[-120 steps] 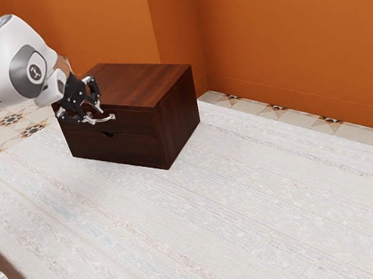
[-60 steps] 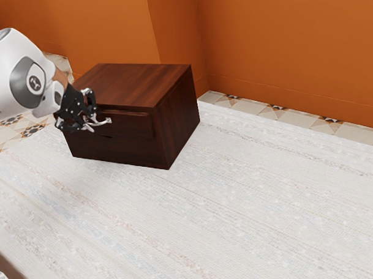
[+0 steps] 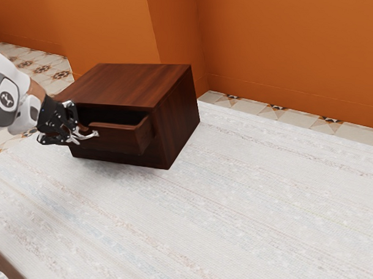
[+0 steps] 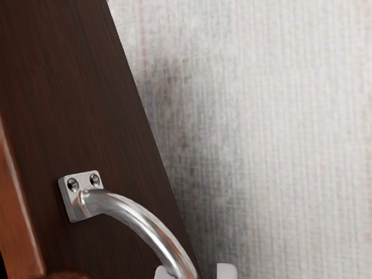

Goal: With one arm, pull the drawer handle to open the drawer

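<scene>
A dark wooden cabinet [image 3: 139,83] stands on the pale carpet. Its upper drawer [image 3: 116,136] is pulled partly out toward the exterior view's left, and a dark gap shows above the drawer front. My black gripper [image 3: 72,132] is at the front of that drawer, shut on the curved silver drawer handle [image 3: 87,135]. In the wrist view the handle [image 4: 136,220] arcs from its screwed mounting plate [image 4: 79,194] on the drawer front [image 4: 70,104] down to my hand. The lower drawer stays flush with the cabinet.
The pale woven carpet [image 3: 233,202] spreads across the floor in front of and to the exterior view's right of the cabinet. Orange walls [image 3: 288,45] stand behind it, with patterned tiles [image 3: 36,67] along their base. My white arm [image 3: 7,102] comes in from the left.
My gripper has moved toward the exterior view's left and slightly down while holding the handle. The upper drawer has slid out of the cabinet with it, opening a gap.
</scene>
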Robot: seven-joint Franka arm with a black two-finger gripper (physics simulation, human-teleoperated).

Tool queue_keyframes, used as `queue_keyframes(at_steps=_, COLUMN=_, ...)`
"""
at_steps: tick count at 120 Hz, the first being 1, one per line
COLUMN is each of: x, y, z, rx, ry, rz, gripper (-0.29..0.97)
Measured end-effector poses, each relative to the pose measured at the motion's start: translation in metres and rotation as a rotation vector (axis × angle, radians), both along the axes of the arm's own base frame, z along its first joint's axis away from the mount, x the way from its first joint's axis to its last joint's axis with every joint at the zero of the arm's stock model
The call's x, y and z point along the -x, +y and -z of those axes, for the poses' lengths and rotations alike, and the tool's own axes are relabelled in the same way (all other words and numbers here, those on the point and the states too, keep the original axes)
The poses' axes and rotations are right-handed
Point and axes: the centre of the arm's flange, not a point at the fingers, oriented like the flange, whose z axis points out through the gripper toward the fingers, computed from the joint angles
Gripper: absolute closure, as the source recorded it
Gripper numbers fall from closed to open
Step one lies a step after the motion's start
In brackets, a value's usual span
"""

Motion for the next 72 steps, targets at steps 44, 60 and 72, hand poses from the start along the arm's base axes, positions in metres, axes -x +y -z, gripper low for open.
queue_keyframes(at_steps=44, x=0.046, y=-0.013, z=0.005, rx=0.01, ry=-0.017, rz=0.016, gripper=0.79)
queue_keyframes(at_steps=60, x=0.055, y=-0.018, z=0.008, rx=0.014, ry=-0.018, rz=0.035, gripper=0.79)
queue_keyframes(at_steps=72, x=0.064, y=-0.018, z=0.005, rx=0.017, ry=-0.029, rz=0.035, gripper=0.79)
